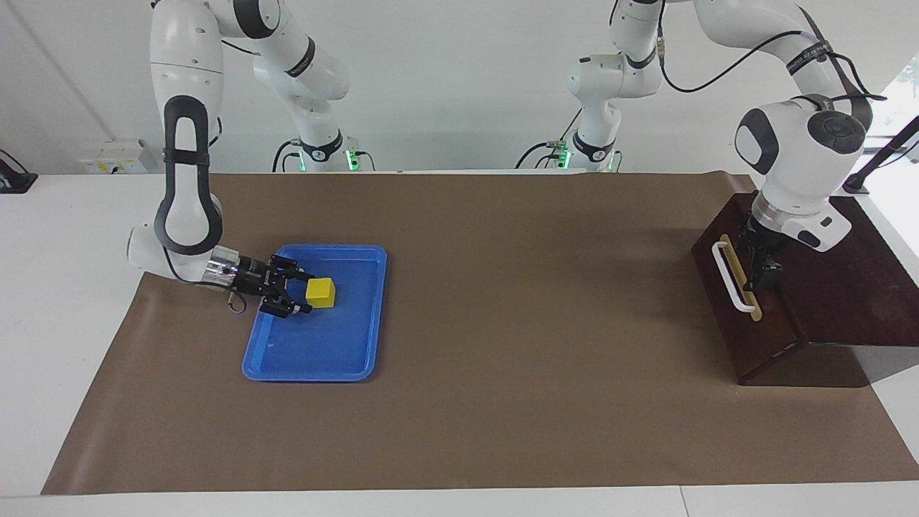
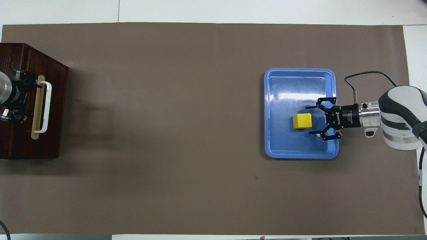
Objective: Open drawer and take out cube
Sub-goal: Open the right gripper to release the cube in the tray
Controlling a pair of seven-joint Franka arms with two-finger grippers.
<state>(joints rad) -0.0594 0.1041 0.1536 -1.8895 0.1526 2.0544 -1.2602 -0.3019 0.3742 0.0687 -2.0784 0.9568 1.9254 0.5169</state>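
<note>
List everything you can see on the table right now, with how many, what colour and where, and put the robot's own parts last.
cube: one, yellow, resting in the tray, free of any grip.
tray: one, blue, on the paper toward the right arm's end of the table.
drawer: one, dark brown with a white handle, pushed shut in its box at the left arm's end.
paper: one brown sheet, covering most of the table.
right hand: one, black, open, low in the tray beside the cube.
left hand: one, black, open, just above the drawer front by the handle.
</note>
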